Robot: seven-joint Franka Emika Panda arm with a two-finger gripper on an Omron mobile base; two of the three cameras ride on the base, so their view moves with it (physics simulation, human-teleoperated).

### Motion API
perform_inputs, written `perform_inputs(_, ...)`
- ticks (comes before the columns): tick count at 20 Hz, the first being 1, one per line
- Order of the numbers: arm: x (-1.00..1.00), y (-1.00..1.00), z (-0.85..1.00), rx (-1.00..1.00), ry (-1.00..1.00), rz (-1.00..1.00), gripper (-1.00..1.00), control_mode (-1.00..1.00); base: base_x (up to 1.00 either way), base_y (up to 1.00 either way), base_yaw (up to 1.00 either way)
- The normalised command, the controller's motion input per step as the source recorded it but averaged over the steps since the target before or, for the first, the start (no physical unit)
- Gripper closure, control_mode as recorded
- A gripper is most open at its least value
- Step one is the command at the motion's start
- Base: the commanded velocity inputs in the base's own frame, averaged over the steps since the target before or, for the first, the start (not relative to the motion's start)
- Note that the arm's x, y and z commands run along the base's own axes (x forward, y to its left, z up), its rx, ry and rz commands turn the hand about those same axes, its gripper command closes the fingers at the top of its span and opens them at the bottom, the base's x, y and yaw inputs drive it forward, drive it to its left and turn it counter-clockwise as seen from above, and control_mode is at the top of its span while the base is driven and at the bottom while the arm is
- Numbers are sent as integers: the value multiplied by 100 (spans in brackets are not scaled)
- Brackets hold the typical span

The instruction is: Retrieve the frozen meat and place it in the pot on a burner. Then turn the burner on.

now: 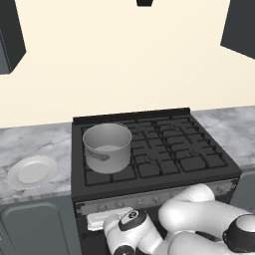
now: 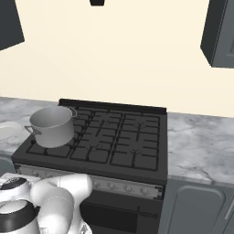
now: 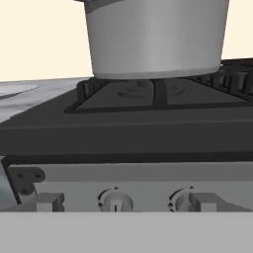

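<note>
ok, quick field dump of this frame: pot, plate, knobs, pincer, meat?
pot: grey metal pot, upright on the stove's front-left burner
pot contents: no meat visible inside from the left base view
plate: white plate on the counter left of the stove, nothing on it
knobs: row of knobs on the stove's front panel, facing the hand camera
pincer: low in front of the stove, fingertips spread apart, nothing between them
meat: not placed in the pot yet
</note>
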Motion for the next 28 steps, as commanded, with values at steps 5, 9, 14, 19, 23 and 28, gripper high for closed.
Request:
perform_inputs(5,8,-12,-28,0,0,3,-100,-100,0,0,0)
perform_inputs(9,5,-1,-8,0,-1,0,-100,-100,0,0,0)
perform_inputs(14,32,-5,-15,0,-1,0,-100,-100,0,0,0)
perform_inputs(19,28,-8,-29,0,0,0,-100,-100,0,0,0)
perform_inputs(23,15,3,-17,0,0,0,-100,-100,0,0,0)
perform_inputs(28,7,15,-11,0,-1,0,-100,-100,0,0,0)
